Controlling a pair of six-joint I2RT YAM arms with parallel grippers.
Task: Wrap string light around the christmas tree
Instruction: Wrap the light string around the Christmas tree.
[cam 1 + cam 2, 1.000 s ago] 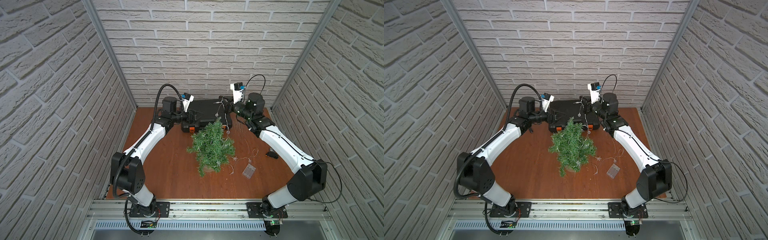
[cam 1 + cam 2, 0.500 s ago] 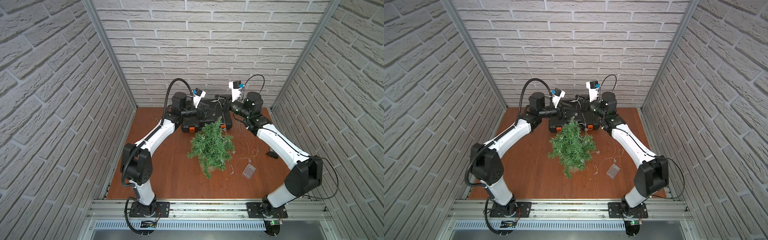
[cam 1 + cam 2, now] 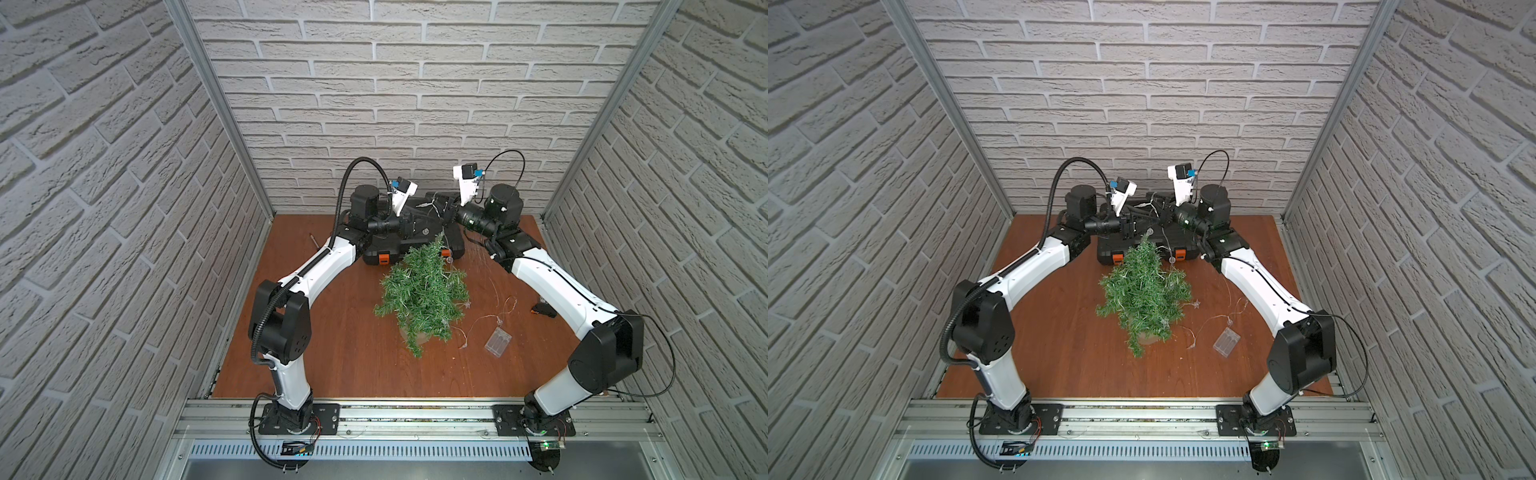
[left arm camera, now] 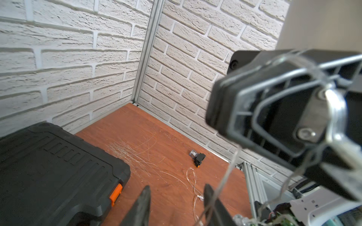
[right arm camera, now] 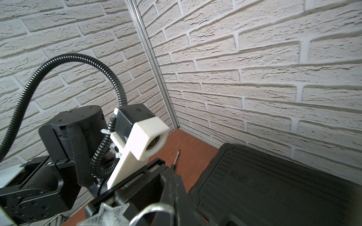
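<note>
The christmas tree [image 3: 419, 291] [image 3: 1144, 291] stands mid-table in its tan pot [image 3: 409, 334], leaning. The string light [image 3: 450, 259] [image 3: 1172, 261] hangs from my right gripper [image 3: 446, 210] [image 3: 1160, 212], runs down over the tree and across the table to its clear battery box [image 3: 498, 341] [image 3: 1226, 340]. The right gripper [image 5: 173, 172] is shut on the wire, with a star ornament [image 5: 111, 215] beside its fingers. My left gripper [image 3: 415, 226] [image 4: 177, 187] is open just in front of it. The wire [image 4: 227, 172] crosses one left finger into the gap.
A black case with orange latches [image 3: 374, 254] [image 4: 54, 166] [image 5: 274, 185] lies at the back under both grippers. A small black part [image 3: 544, 309] [image 4: 199, 159] lies near the right wall. A thin metal bit [image 3: 313, 240] [image 5: 177, 156] lies at the back left.
My left arm has swung right from the case's left end to meet the right gripper, and its jaws have narrowed. The right gripper has shifted slightly left, still holding the wire.
</note>
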